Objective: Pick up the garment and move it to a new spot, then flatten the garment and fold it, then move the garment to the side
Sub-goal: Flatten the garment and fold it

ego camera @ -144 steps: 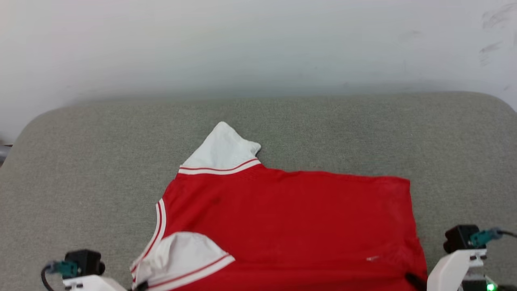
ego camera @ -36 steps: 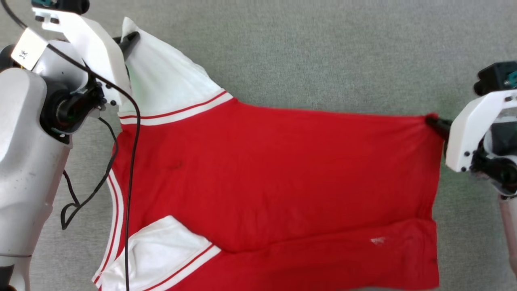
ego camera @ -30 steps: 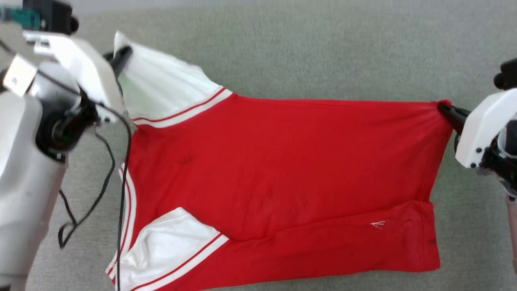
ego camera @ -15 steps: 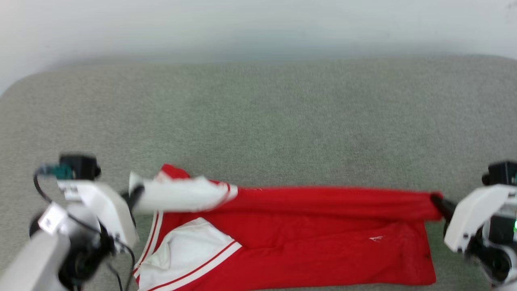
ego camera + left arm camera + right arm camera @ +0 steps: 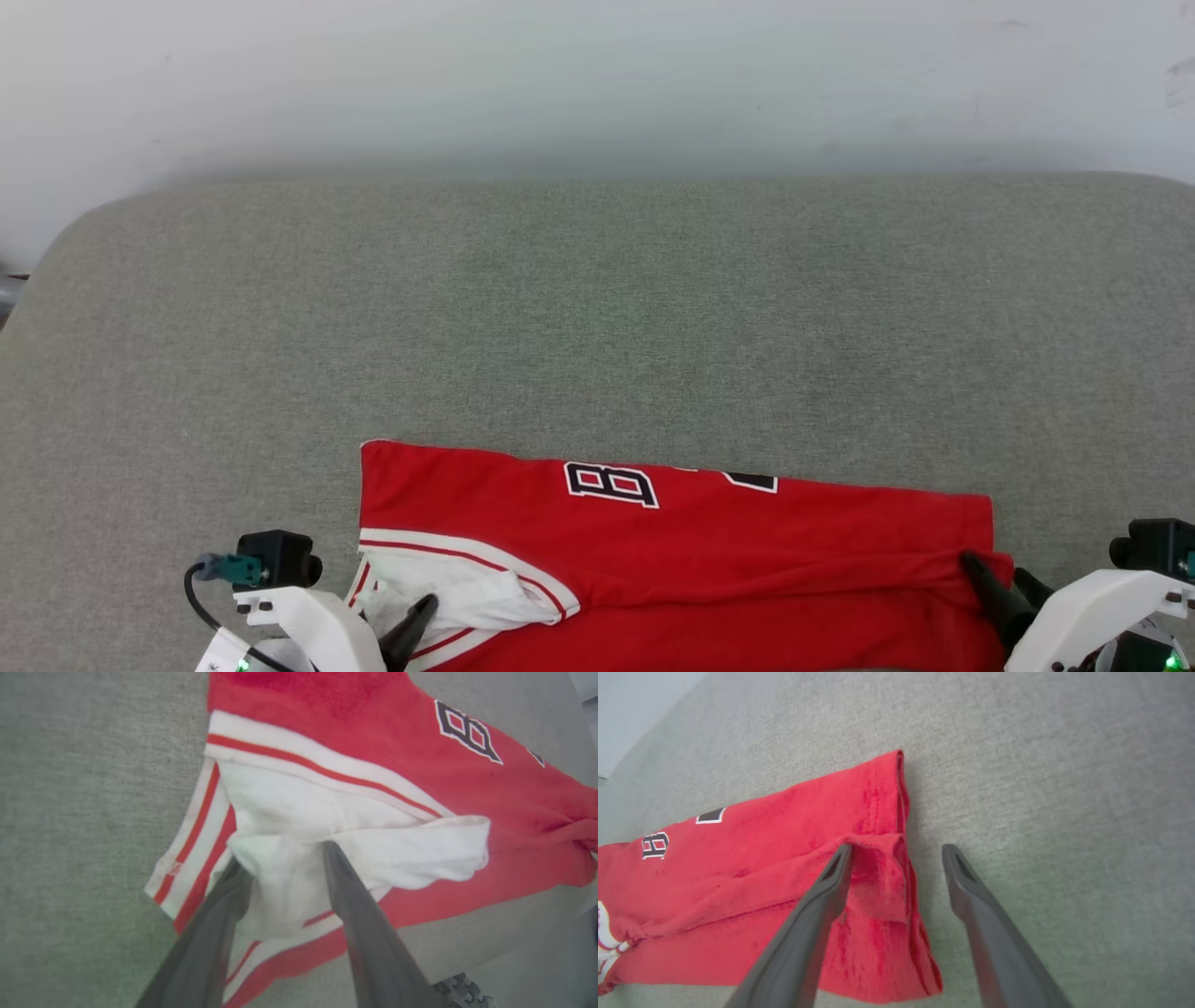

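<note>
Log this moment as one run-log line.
jersey: folded on grey cushion | left gripper: open at white sleeve | right gripper: open at hem corner

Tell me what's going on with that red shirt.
A two-armed robot is folding a red jersey on a grey cushioned surface. The jersey lies doubled over lengthwise near the robot, with black lettering showing along its far strip. The left gripper has its jaws apart at the bunched white sleeve. The right gripper has its jaws apart at the hem corner. Neither looks clamped on the cloth.
</note>
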Robot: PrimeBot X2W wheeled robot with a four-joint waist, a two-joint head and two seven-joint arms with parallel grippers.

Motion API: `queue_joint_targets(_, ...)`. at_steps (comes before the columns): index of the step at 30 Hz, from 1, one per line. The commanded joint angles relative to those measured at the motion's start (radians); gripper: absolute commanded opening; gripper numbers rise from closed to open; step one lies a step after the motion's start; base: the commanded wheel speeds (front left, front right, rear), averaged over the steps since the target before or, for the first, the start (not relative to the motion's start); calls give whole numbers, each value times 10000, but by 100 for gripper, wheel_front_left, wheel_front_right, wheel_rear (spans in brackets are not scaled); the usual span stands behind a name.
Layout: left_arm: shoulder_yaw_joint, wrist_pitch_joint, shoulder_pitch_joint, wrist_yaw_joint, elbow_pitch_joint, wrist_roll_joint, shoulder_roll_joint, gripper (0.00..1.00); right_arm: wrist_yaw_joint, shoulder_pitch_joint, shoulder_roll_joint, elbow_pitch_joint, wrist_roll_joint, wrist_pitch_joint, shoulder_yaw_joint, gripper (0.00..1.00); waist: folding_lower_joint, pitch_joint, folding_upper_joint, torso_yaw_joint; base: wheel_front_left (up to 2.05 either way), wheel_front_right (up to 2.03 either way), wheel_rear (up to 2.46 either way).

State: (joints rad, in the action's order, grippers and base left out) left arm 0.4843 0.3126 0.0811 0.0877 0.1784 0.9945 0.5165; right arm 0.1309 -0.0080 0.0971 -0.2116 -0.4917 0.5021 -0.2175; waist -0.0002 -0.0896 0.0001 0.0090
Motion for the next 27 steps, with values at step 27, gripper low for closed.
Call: queue_joint_targets(27,-717,-5481,575,1642,-3087,-3684,-799,100,-6,-30,271,2132,1430,3273,-602,100,2,-441,-1,670,0,0,0)
